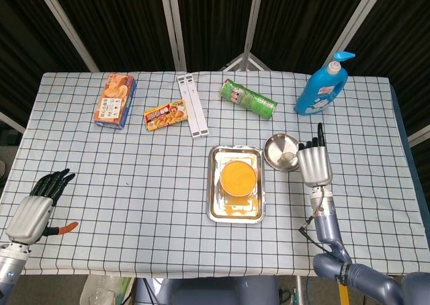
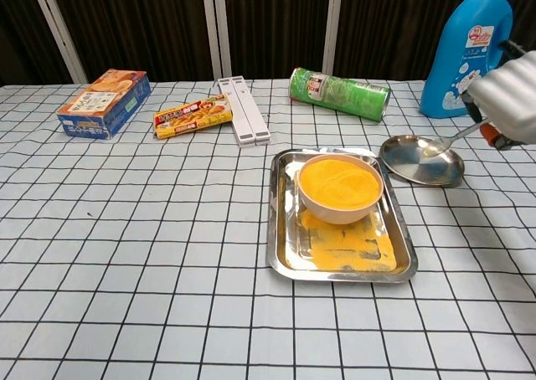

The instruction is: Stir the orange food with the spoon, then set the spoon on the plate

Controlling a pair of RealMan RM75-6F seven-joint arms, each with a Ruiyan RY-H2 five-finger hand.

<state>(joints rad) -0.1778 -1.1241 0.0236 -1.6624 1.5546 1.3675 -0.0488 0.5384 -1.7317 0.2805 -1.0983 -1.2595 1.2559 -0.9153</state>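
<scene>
Checked cloth of white with dark grid lines over the table [image 2: 126, 271]. Rectangular metal tray [image 2: 285, 254], shiny, with rounded corners and orange residue smeared across its floor; round pale bowl [image 2: 311, 197] seated inside, filled level with smooth orange food [image 2: 339, 183]. Round shallow metal plate [image 2: 402, 164], polished and reflective, just right of the tray's far corner. Metal spoon [image 2: 444, 141] with oval bowl lowered over the plate's right part; contact with the plate surface not discernible. Long axis of the spoon rising from bowl end at lower left toward handle at upper right, handle passing into the right hand [image 2: 511, 95]. Right hand, of ribbed silver shell with dark fingers, gripping the handle at the right frame edge; in the head view, right hand [image 1: 314, 164] just right of the plate [image 1: 277, 147], fingers pointing toward the table's far side. Left hand [image 1: 37, 207] at the near left table corner, well apart from the tray, holding nothing, dark fingers extended and slightly spread, orange-tipped thumb out to the side. Along the far side: cardboard snack box [image 2: 105, 102], flat food packet [image 2: 193, 116], white ribbed bar [image 2: 244, 110], green cylindrical can [image 2: 339, 94] lying on its side, blue plastic bottle [image 2: 465, 49] upright.
</scene>
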